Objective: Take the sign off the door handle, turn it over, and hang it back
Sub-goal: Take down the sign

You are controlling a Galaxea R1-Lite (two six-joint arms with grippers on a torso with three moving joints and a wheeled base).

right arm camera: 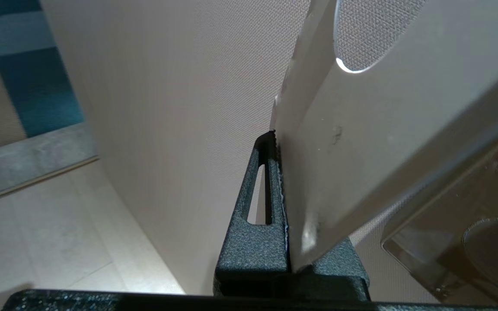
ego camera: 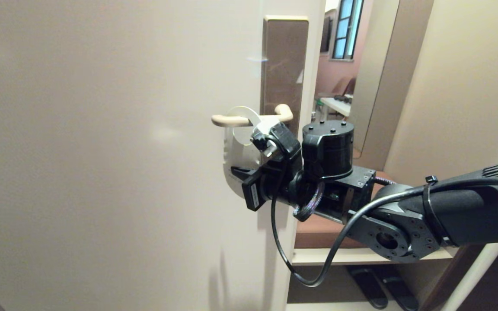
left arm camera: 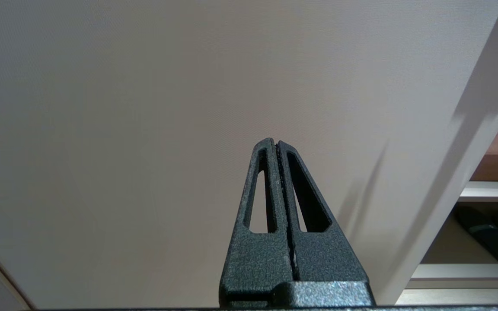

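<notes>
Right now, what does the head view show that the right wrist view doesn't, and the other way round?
Only the head view shows the door handle threaded through the sign's hole, the upper part of the brown plate, the right arm reaching in, and the room beyond the door's edge. Only the right wrist view shows up close the right gripper shut on the sign, the card pinched between its fingers, plus the floor beside the door. Both show the sign, its white side out in the head view, and the cream door.
</notes>
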